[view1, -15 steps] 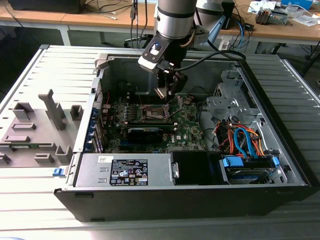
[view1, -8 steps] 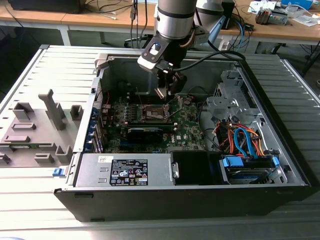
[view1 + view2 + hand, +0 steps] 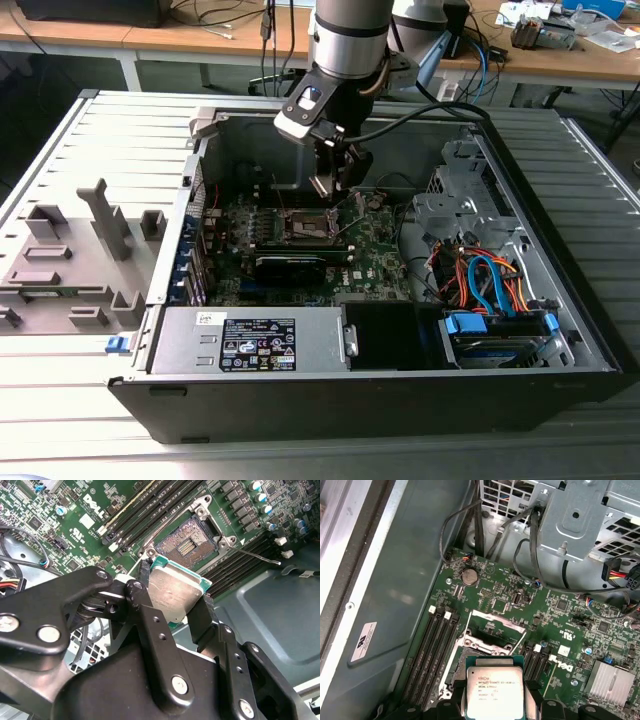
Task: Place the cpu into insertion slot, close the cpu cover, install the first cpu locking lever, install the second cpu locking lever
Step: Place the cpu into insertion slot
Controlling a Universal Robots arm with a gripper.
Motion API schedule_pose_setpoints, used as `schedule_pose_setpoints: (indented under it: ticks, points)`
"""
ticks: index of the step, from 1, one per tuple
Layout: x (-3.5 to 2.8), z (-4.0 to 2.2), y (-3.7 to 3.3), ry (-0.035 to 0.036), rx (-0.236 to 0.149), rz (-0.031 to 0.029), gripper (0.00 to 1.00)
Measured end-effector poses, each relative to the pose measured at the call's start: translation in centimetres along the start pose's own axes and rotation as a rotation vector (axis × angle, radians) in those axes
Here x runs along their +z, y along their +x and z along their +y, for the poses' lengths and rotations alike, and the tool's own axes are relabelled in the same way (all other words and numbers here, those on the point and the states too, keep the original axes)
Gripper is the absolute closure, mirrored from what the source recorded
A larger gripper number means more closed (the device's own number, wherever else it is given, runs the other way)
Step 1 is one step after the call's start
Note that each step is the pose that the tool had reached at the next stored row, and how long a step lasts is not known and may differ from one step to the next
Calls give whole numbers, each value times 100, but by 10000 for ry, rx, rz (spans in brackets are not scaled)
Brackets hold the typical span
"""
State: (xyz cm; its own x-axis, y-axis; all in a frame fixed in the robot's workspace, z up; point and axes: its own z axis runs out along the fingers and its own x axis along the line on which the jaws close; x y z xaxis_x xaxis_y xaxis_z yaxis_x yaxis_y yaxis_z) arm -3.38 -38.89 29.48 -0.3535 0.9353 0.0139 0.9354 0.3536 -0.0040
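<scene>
Your claw (image 3: 332,188) is squeezed shut on the cpu (image 3: 176,594). One black finger (image 3: 142,587) presses on each side edge of it. I think it holds the edges so the underside stays free to go down into the slot.

In both wrist views the cpu's shiny metal top faces up toward the cameras. That looks like the right way up for the contacts to meet.

The cpu hangs in the air over the insertion slot (image 3: 186,544) and is not touching it. The brown-gold field in the slot is bare, so nothing sits in there yet.

In the first wrist view the cpu cover (image 3: 500,621) stands tipped up at the far side of the slot. A thin locking lever (image 3: 260,556) is swung out to the side. Both are out of the way, which keeps the slot clear.

The computer case (image 3: 560,330) lies on its side on the worktop (image 3: 60,400), so the green board (image 3: 560,620) faces up at you.
</scene>
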Motion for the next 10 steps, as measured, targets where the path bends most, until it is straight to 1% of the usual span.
schedule_pose_setpoints:
  ticks: [10]
  points:
    - [8,0,0,-3,214,1,45]
